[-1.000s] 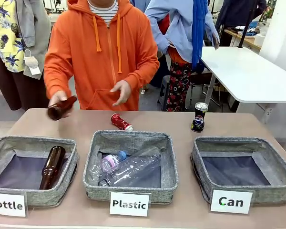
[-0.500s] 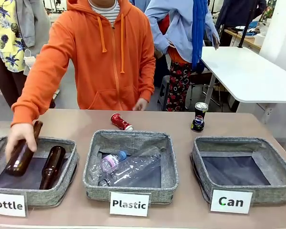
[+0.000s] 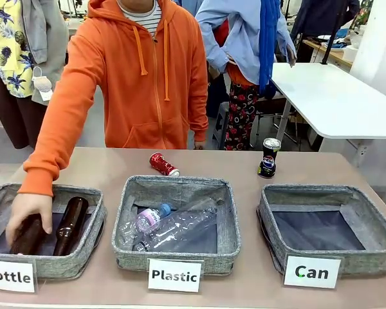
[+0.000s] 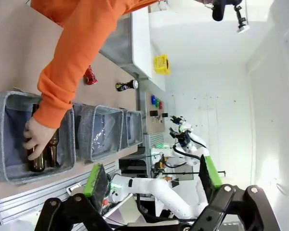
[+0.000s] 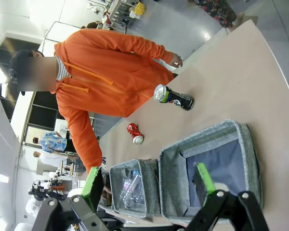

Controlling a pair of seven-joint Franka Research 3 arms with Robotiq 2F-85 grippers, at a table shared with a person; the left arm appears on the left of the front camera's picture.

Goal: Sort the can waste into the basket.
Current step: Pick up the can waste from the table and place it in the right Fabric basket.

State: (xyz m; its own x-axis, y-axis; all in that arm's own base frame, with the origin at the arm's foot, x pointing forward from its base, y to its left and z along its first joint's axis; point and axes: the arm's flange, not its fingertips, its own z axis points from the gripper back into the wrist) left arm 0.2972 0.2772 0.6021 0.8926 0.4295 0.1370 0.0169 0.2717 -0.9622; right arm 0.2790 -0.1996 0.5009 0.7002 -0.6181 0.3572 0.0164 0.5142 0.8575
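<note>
With the left gripper (image 4: 151, 185) and right gripper (image 5: 148, 185) both spread wide and empty, I'd have the right one pinch the upright dark can (image 3: 268, 158), just behind the "Can" basket (image 3: 309, 191), squarely across its sides, then fetch the crushed red can (image 3: 163, 165) lying behind the Plastic bin (image 3: 231, 219).

Front camera faces table (image 3: 219, 168); wrist cameras overlook it.

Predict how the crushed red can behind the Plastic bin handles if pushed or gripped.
The red can lies on its side on the table, so a push would probably roll it, wobbling because of the dents. Already crushed, it is likely light and may crumple further in a grip. Its shiny skin could slip.
</note>
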